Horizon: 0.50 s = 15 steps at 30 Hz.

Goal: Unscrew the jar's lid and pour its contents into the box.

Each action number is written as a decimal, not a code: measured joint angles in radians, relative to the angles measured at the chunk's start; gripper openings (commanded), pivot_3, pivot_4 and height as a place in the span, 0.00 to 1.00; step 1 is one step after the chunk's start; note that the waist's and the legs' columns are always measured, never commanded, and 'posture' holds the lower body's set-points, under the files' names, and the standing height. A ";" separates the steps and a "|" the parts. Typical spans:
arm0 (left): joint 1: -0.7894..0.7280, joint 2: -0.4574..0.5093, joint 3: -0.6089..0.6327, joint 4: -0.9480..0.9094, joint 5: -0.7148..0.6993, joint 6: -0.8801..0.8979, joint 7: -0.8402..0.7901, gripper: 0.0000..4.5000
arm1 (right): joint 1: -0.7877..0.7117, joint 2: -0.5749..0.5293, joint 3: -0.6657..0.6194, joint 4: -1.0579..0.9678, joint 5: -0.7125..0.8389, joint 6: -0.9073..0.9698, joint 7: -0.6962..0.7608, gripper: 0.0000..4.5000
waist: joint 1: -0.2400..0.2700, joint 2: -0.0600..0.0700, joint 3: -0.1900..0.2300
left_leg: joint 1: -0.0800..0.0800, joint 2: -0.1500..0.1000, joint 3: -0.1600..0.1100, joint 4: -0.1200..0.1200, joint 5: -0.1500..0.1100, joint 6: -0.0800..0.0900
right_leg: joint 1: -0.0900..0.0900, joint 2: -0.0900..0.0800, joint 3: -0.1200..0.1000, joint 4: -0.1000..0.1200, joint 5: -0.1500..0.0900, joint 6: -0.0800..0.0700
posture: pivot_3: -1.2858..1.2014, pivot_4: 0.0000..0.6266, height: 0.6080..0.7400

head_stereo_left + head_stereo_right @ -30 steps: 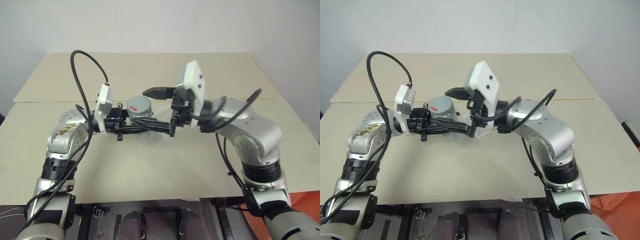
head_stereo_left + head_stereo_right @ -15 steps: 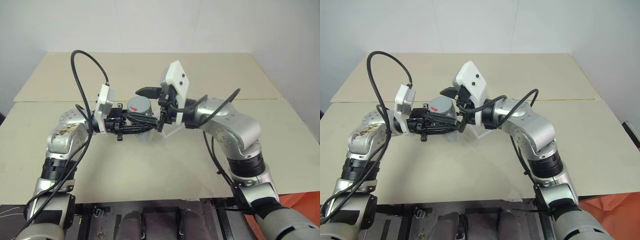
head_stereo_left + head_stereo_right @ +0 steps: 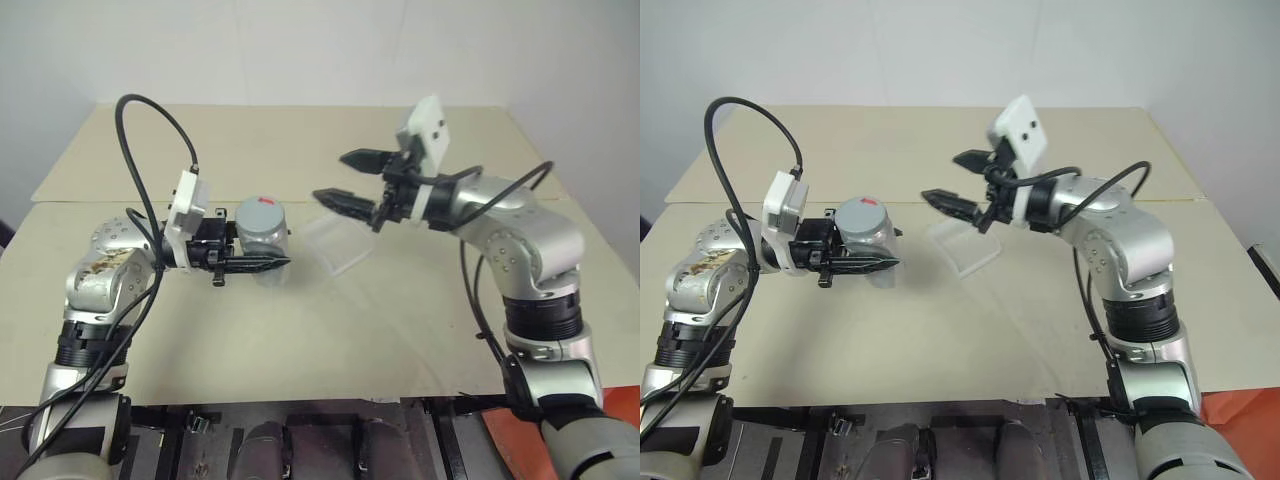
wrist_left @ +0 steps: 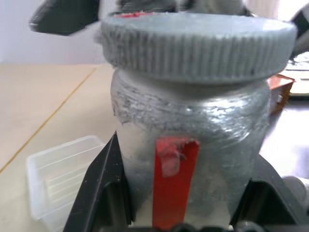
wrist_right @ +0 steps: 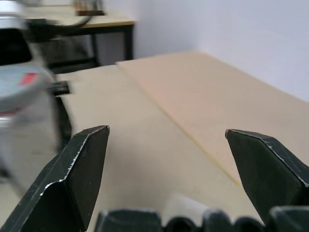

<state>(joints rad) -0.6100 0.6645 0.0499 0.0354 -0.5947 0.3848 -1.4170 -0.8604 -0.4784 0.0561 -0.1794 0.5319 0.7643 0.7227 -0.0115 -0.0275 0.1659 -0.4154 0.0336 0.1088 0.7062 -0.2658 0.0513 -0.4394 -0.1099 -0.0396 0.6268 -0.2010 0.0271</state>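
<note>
Two pale beige boards make up the worktop, their seam running across it from 9 to 3 o'clock, and a plain white wall stands behind at 12. In the right wrist view a darker table shows against the far wall of the room.

The jar sits upright at about 10 o'clock from the middle of the worktop, pinched around its silvery body by the left tool, whose black fingers are pressed against its sides. The grey lid is on, a small red mark at its edge, and a red strip runs down the label. I can't make out the contents through the wall of the jar.

The box, clear and shallow, lies on the worktop just past the jar toward 3 o'clock, tilted askew; nothing can be made out in it.

The right tool hangs above the box, fingers spread wide, gripping nothing, apart from the lid.
</note>
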 measured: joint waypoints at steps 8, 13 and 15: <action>-0.010 -0.021 0.000 0.022 0.008 -0.015 0.027 0.43 | 0.022 -0.021 -0.001 -0.062 0.020 -0.002 0.061 1.00 | -0.002 0.000 0.000 | 0.000 0.000 -0.001 0.000 0.000 0.001 | 0.000 0.000 0.001 0.000 0.000 0.000 | 0.52 0.24 1.00; -0.029 -0.064 -0.003 0.055 0.022 -0.039 0.056 0.43 | 0.019 0.011 -0.007 -0.190 0.091 0.028 0.031 1.00 | -0.001 0.000 0.000 | 0.000 0.000 -0.001 0.000 0.000 0.001 | 0.000 0.000 0.000 0.001 0.000 0.000 | 0.52 0.24 1.00; -0.036 -0.071 -0.005 0.062 0.023 -0.040 0.061 0.43 | 0.018 0.033 -0.004 -0.215 0.108 0.039 0.010 1.00 | -0.001 0.000 0.000 | 0.000 0.000 -0.001 0.000 0.000 0.001 | 0.000 0.000 0.000 0.001 0.000 0.000 | 0.52 0.24 1.00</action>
<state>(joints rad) -0.6457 0.5934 0.0446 0.0977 -0.5719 0.3445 -1.3561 -0.8422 -0.4450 0.0518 -0.3941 0.6402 0.8035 0.7324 -0.0124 -0.0276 0.1659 -0.4152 0.0336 0.1080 0.7064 -0.2661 0.0519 -0.4392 -0.1099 -0.0391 0.6273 -0.2009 0.0271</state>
